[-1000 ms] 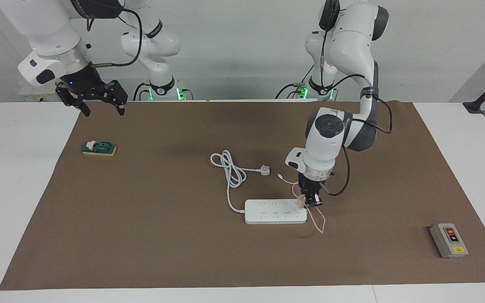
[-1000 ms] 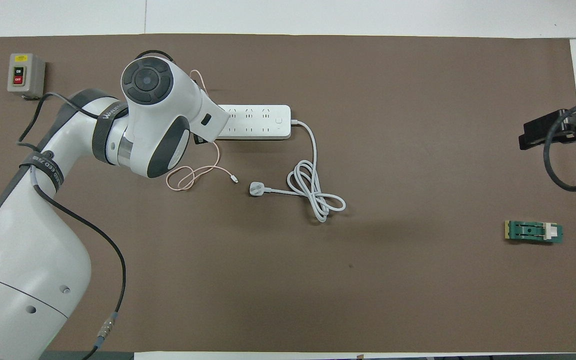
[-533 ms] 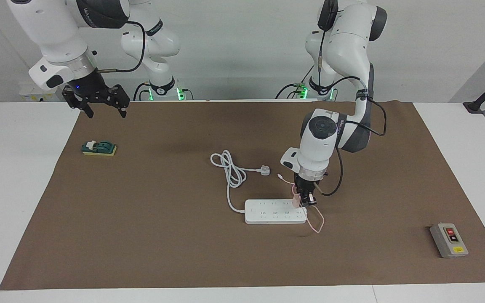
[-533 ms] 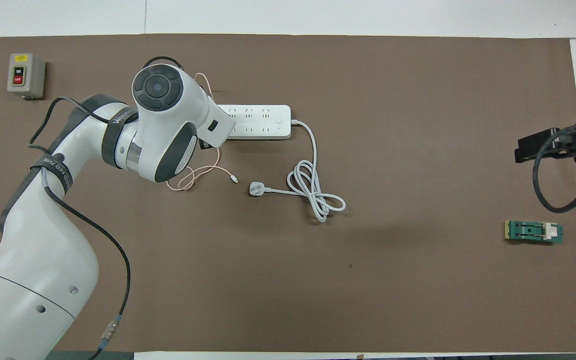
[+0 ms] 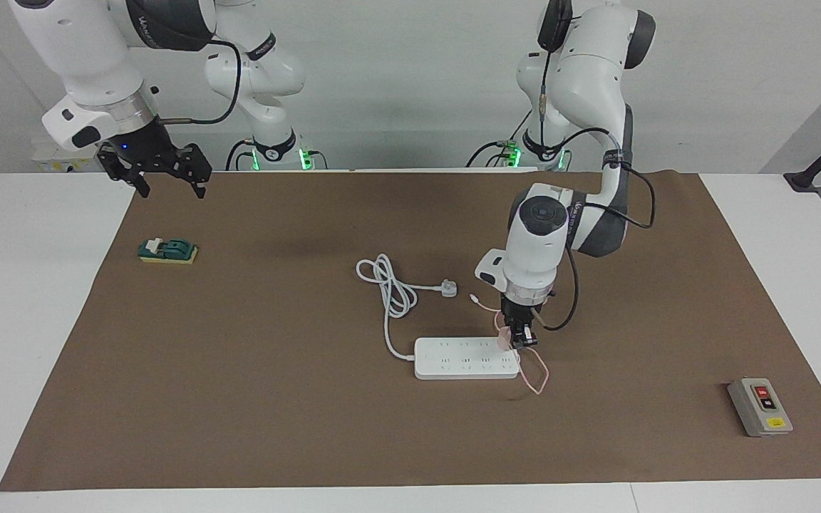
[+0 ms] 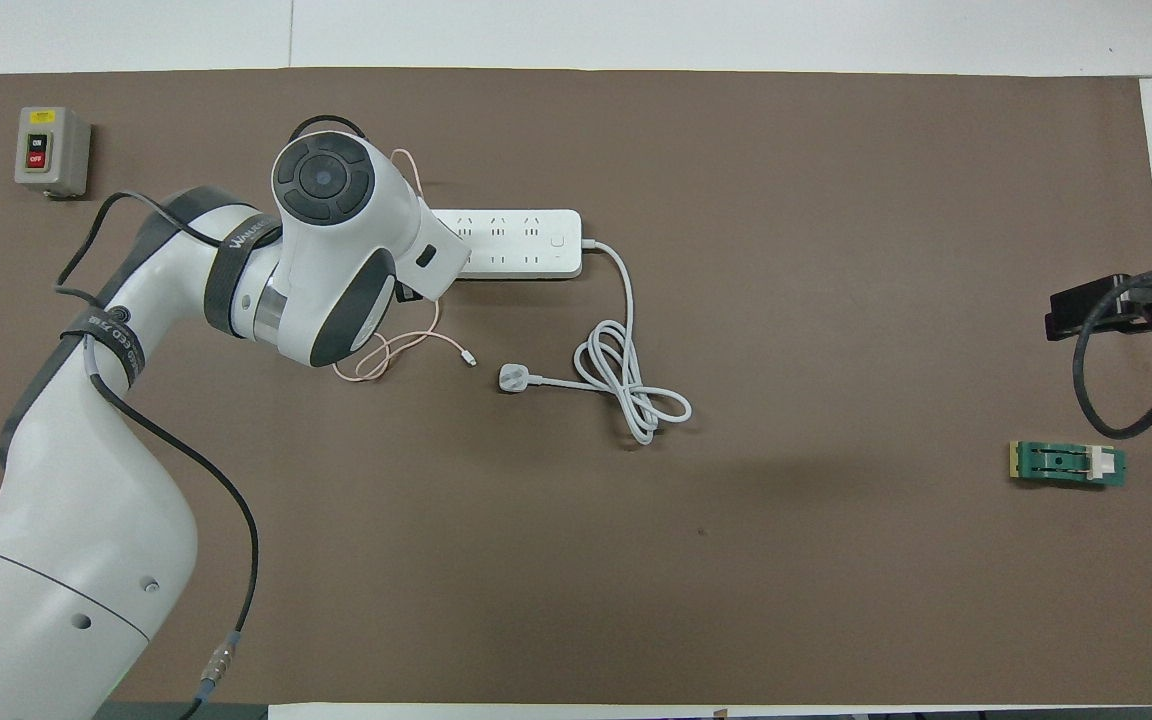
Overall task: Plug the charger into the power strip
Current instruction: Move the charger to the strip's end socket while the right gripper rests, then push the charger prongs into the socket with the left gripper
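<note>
Left claw point(image 5: 517, 342), pointing straight down, clamps charger point(image 5: 503, 340) atop power strip point(image 5: 464, 358); right claw point(image 5: 162, 177) wide.

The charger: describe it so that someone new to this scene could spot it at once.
Find the brown mat, then the white power strip near its middle. At the strip's end toward the left arm, the left end effector grips the charger, a small pale pink cube. Its thin pink cable differs from the strip's thick white cord.

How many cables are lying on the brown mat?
2. The thick white cord is coiled just nearer the robots than the power strip. The thin pink cable of the charger loops beside the strip's end.
</note>
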You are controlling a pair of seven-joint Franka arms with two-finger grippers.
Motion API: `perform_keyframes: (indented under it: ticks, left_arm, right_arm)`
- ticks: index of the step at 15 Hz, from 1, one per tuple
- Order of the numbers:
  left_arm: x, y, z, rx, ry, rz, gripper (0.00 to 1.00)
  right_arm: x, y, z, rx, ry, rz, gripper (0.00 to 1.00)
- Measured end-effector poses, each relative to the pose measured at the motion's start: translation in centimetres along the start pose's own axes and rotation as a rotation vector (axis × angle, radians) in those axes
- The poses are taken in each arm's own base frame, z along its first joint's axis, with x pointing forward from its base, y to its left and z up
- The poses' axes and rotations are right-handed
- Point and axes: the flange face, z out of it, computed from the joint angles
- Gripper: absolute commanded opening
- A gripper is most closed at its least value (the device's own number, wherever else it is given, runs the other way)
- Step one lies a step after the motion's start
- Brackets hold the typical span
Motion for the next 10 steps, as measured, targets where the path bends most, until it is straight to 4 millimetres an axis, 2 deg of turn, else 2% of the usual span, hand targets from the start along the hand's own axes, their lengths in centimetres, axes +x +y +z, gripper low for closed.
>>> perform_keyframes:
  ticks: [10]
  left_arm:
    - [0.22,0.84,-0.12,-0.005,-0.006,-0.013,0.0]
  right_arm:
    - [-0.31,-0.02,-0.34,0.0,0.001,0.0,1.0]
